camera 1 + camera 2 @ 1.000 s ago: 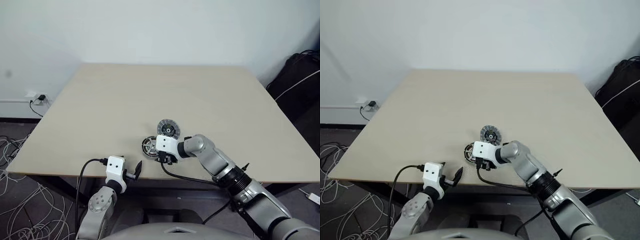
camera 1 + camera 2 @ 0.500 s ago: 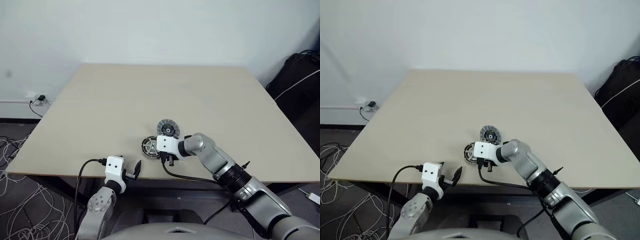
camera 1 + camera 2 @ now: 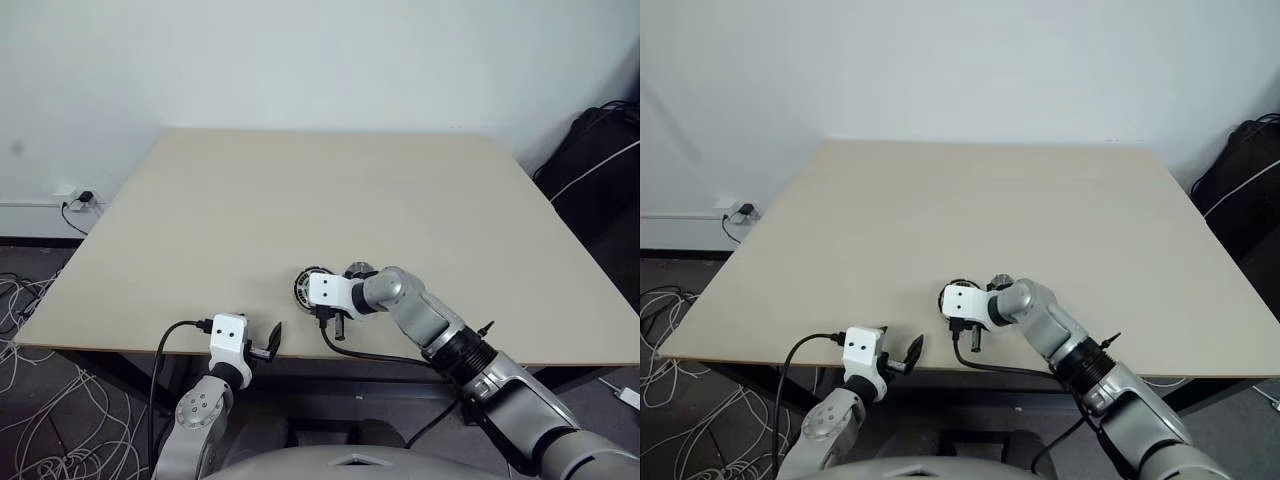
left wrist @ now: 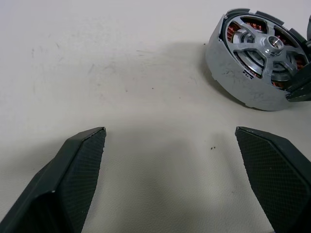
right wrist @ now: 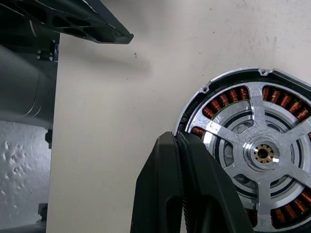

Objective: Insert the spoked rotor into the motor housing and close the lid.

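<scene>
The motor housing [image 4: 252,63] lies near the table's front edge, a round part with copper windings behind a silver spoked face; I cannot tell whether that face is the spoked rotor. My right gripper [image 5: 177,137] is shut, its tips at the housing's [image 5: 257,145] rim with nothing visibly between them. In the head view, the gripper [image 3: 338,322] reaches down beside the housing [image 3: 308,283]. The lid is mostly hidden behind my right wrist; a small pale silver piece [image 3: 358,268] shows there. My left gripper [image 4: 170,133] stands open over bare table, short of the housing.
The beige table [image 3: 300,190] stretches wide and bare behind the parts. Its front edge runs just under both grippers. A black bag [image 3: 600,150] sits off the right rear corner, and cables [image 3: 30,300] lie on the floor at the left.
My right gripper has shut. The ribbed disc that lay in full view behind the wrist now barely shows. The housing has shifted slightly toward the wrist. The left arm has not moved.
</scene>
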`<action>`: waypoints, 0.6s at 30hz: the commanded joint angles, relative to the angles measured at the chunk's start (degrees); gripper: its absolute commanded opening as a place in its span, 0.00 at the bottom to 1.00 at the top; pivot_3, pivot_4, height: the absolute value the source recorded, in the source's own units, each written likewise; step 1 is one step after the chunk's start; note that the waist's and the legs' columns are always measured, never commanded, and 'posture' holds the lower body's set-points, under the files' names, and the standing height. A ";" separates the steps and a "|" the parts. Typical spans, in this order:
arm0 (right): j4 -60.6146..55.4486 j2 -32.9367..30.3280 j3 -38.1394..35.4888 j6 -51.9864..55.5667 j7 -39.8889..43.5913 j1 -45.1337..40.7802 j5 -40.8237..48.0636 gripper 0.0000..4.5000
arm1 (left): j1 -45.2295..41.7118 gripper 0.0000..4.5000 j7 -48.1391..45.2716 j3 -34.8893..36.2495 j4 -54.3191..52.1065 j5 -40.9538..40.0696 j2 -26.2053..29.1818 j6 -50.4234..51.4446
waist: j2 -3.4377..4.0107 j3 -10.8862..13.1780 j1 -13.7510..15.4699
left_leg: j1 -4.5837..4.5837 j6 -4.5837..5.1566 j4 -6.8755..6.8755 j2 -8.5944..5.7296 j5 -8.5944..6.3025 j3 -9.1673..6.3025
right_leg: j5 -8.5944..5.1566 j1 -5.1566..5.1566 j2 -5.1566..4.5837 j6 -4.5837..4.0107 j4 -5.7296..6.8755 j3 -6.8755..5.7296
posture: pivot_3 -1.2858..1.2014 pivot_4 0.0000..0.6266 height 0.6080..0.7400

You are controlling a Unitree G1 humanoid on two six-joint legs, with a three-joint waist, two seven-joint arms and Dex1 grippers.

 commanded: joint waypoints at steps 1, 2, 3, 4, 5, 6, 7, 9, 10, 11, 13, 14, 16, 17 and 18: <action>-0.63 0.02 -1.07 0.57 -0.32 -0.49 -0.03 0.01 | -0.44 1.00 0.16 0.06 -3.26 -0.31 -0.32 -0.45 | 0.00 0.00 -0.01 | 0.00 0.00 0.00 0.00 0.00 0.00 | 0.00 0.00 0.00 0.00 0.00 0.00 | 0.52 0.00 1.00; -0.83 0.04 -1.22 0.67 -0.38 -0.50 0.08 0.01 | -0.46 1.00 0.17 0.04 -3.25 -0.32 -0.30 -0.44 | 0.00 0.00 -0.01 | 0.00 0.00 0.00 0.00 0.00 0.00 | 0.00 0.00 0.00 0.00 0.00 0.00 | 0.52 0.00 1.00; -1.00 0.03 -1.35 0.76 -0.50 -0.54 0.09 0.01 | -0.49 1.00 0.16 0.00 -3.22 -0.35 -0.31 -0.44 | 0.00 0.00 -0.01 | 0.00 0.00 0.00 0.00 0.00 0.00 | 0.00 0.00 0.00 0.00 0.00 0.00 | 0.52 0.00 1.00; -1.11 0.02 -1.41 0.83 -0.54 -0.60 0.11 0.01 | -0.52 1.00 0.14 -0.04 -3.19 -0.35 -0.31 -0.44 | 0.00 0.00 -0.02 | 0.00 0.00 0.00 0.00 0.00 0.00 | 0.00 0.00 0.00 0.00 0.00 0.00 | 0.52 0.00 1.00; -1.16 0.01 -1.44 0.86 -0.58 -0.65 0.11 0.01 | -0.55 1.00 0.15 -0.07 -3.17 -0.35 -0.32 -0.44 | 0.00 0.00 -0.02 | 0.00 0.00 0.00 0.00 0.00 0.00 | 0.00 0.00 0.00 0.00 0.00 0.00 | 0.52 0.00 1.00; -1.14 0.04 -1.49 0.71 -0.93 -0.71 -0.07 0.01 | -0.58 1.00 0.14 -0.10 -3.14 -0.36 -0.34 -0.47 | 0.00 0.00 -0.02 | 0.00 0.00 0.00 0.00 0.00 0.00 | 0.00 0.00 0.00 0.00 0.00 0.00 | 0.52 0.00 1.00; -1.09 0.09 -1.51 0.66 -1.12 -0.78 -0.14 0.01 | -0.61 1.00 0.10 -0.14 -3.12 -0.37 -0.35 -0.49 | 0.00 0.00 -0.02 | 0.00 0.00 0.00 0.00 0.00 0.00 | 0.00 0.00 0.00 0.00 0.00 0.00 | 0.52 0.00 1.00; -1.08 0.09 -1.51 0.56 -1.33 -0.85 -0.19 0.01 | -0.62 1.00 0.06 -0.20 -3.09 -0.39 -0.36 -0.53 | 0.00 0.00 -0.02 | 0.00 0.00 0.00 0.00 0.00 0.00 | 0.00 0.00 0.00 0.00 0.00 0.00 | 0.52 0.00 1.00; -1.23 0.05 -1.56 0.62 -1.33 -0.86 -0.11 0.01 | -0.62 1.00 0.03 -0.22 -3.08 -0.42 -0.37 -0.54 | 0.00 0.00 -0.02 | 0.00 0.00 0.00 0.00 0.00 0.00 | 0.00 0.00 0.00 0.00 0.00 0.00 | 0.52 0.00 1.00; -1.49 -0.03 -1.65 0.74 -1.13 -0.84 0.13 0.01 | -0.61 1.00 0.03 -0.26 -3.07 -0.40 -0.37 -0.53 | 0.00 0.00 -0.02 | 0.00 0.00 0.00 0.00 0.00 0.00 | 0.00 0.00 0.00 0.00 0.00 0.00 | 0.52 0.00 1.00; -2.01 -0.16 -1.88 1.20 -0.34 -0.74 0.86 0.05 | -0.60 1.00 -0.02 -0.33 -3.03 -0.42 -0.39 -0.52 | 0.00 0.00 -0.02 | 0.00 0.00 0.00 0.00 0.00 0.00 | 0.00 0.00 0.00 0.00 0.00 0.00 | 0.52 0.00 1.00; -2.12 -0.21 -1.87 1.42 -0.30 -0.73 0.89 0.11 | -0.59 1.00 -0.05 -0.34 -3.01 -0.44 -0.40 -0.51 | 0.00 0.00 -0.02 | 0.00 0.00 0.00 0.00 0.00 0.00 | 0.00 0.00 0.00 0.00 0.00 0.00 | 0.52 0.00 1.00; -2.16 -0.27 -1.76 1.70 -0.56 -0.78 0.76 0.23 | -0.59 1.00 -0.08 -0.35 -2.93 -0.46 -0.43 -0.52 | 0.01 0.00 -0.02 | 0.00 0.00 0.00 0.00 0.00 0.00 | 0.00 -0.01 0.00 0.00 0.00 0.00 | 0.52 0.00 1.00; -2.12 -0.19 -1.75 1.78 -1.07 -0.80 0.53 0.29 | -0.58 1.00 -0.09 -0.36 -2.89 -0.47 -0.44 -0.53 | 0.01 0.00 -0.02 | 0.00 0.00 -0.01 0.00 0.00 0.00 | 0.00 -0.01 0.00 0.00 0.00 0.01 | 0.52 0.00 1.00; -2.01 -0.05 -1.79 1.88 -1.41 -0.90 0.45 0.38 | -0.57 1.00 -0.10 -0.35 -2.87 -0.48 -0.44 -0.54 | 0.01 0.01 -0.04 | 0.00 0.00 -0.01 0.00 0.00 0.00 | 0.00 -0.01 0.00 0.00 -0.01 0.01 | 0.52 0.00 1.00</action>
